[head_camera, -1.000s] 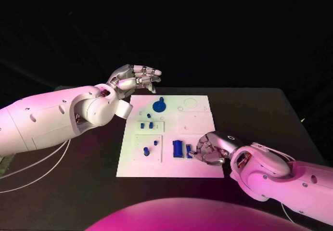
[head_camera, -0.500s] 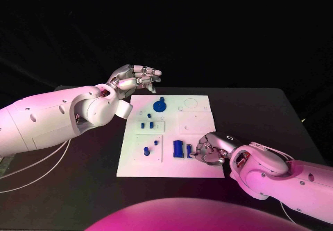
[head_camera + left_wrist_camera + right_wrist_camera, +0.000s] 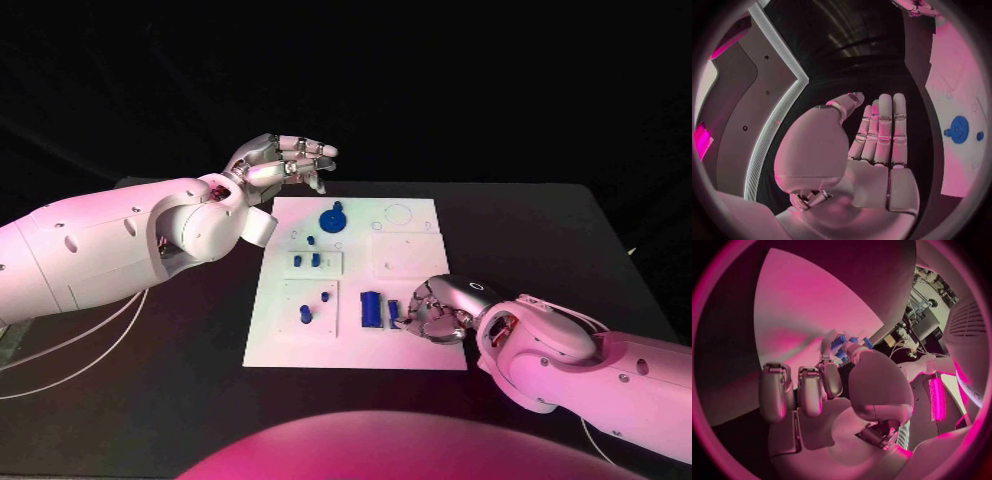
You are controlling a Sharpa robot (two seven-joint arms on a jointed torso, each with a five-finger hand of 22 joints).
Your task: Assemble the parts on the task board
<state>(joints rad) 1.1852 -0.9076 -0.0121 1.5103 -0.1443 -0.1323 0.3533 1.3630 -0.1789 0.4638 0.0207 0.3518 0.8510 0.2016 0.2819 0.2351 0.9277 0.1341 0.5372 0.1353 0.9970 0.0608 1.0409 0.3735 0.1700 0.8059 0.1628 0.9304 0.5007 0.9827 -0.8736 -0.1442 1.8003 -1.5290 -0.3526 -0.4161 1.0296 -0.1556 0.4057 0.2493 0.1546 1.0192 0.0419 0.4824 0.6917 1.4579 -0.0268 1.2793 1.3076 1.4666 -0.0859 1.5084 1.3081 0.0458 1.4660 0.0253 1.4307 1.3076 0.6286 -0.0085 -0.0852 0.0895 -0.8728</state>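
Note:
The white task board (image 3: pixel 411 345) lies in the middle of the black table. My right hand (image 3: pixel 440 310) hovers over its near right part, fingers curled down at a slim blue part (image 3: pixel 392 315) beside a thicker blue bar (image 3: pixel 371 308). In the right wrist view small blue parts show beyond the thumb and fingers. My left hand (image 3: pixel 281 160) hovers above the board's far left corner, fingers apart and holding nothing. The left wrist view shows the left hand's fingers (image 3: pixel 882 130) stretched out flat.
A round blue part (image 3: pixel 333 217) sits at the board's far middle, also seen as a round blue part (image 3: pixel 959 129) from the left wrist. Two small blue pegs (image 3: pixel 304 260) stand mid-left and other blue pieces (image 3: pixel 304 314) near left. The black table (image 3: pixel 548 240) surrounds the board.
My right hand has edged very slightly toward the near side beside the slim blue part. The left arm has not moved.

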